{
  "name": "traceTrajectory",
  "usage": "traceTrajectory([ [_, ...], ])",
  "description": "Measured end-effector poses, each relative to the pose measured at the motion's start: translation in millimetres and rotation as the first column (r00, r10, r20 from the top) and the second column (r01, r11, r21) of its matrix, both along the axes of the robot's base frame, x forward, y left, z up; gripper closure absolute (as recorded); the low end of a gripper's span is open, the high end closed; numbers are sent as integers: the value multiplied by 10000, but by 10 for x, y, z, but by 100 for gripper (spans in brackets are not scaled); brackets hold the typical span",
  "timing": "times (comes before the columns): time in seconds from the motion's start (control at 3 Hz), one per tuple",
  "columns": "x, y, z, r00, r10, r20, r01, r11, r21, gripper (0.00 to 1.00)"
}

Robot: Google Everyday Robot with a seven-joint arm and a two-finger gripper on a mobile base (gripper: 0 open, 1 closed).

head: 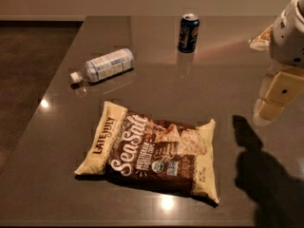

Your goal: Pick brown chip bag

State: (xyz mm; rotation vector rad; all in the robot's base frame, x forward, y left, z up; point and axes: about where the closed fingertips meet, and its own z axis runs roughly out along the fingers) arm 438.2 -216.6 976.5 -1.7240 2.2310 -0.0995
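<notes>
The brown chip bag (pixel 154 151) lies flat on the dark table (pixel 57 141), near the front middle. It is dark brown with cream-yellow ends, white "Sea Salt" script and "LATE JULY" lettering. My gripper (pixel 274 101) hangs at the right edge of the view, below the white arm (pixel 289 32). It is to the right of the bag and a little further back, above the table and apart from the bag. It holds nothing that I can see.
A clear plastic water bottle (pixel 103 64) lies on its side at the back left. A blue can (pixel 188 32) stands upright at the back middle. My gripper's other finger shows partly behind the arm. The table's left edge drops to dark floor (pixel 28 56). The arm's shadow (pixel 270 179) falls at the front right.
</notes>
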Motion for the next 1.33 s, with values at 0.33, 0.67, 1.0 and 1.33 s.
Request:
traceTrajectory([
  [0.33, 0, 0, 0, 10000, 0, 1, 0, 10000, 0, 0],
  [0.67, -31, 73, -86, 9999, 77, -147, -76, 10000, 19, 0],
  [1.0, -153, 298, -257, 9970, 459, -630, -444, 9987, 244, 0],
  [1.33, -359, 602, -539, 9784, 1336, -1575, -1234, 9897, 725, 0],
])
